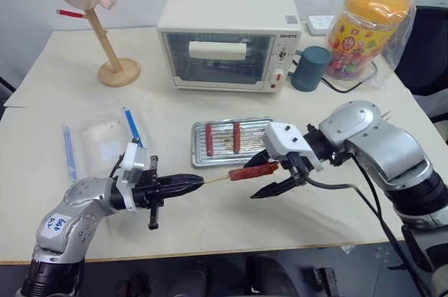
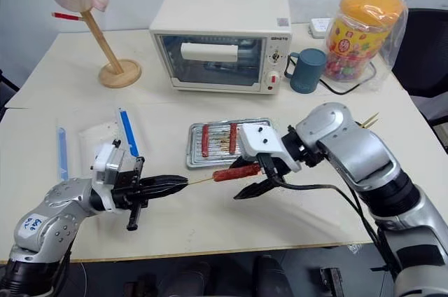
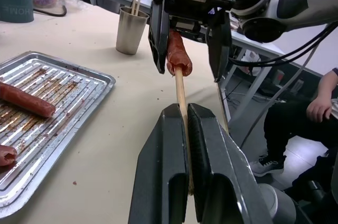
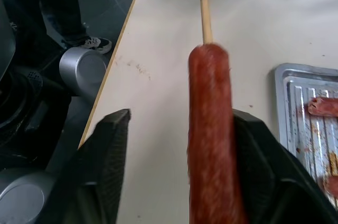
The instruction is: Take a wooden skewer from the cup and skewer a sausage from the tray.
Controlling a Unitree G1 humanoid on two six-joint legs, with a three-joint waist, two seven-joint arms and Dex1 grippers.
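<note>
L tool (image 1: 199,181) is clenched on the wooden skewer (image 1: 217,179), held roughly level above the counter (image 1: 210,220) w/ its tip pointing toward the R arm. The sausage (image 1: 253,171) sits threaded on the skewer's far end, just in front of the tray (image 1: 198,159). R tool (image 1: 269,174) is released, fingers spread on either side of the sausage; one may touch it, can't tell. Two more sausages lie in the tray. The cup (image 3: 130,29) w/ spare skewers stands on the counter beyond the R arm.
</note>
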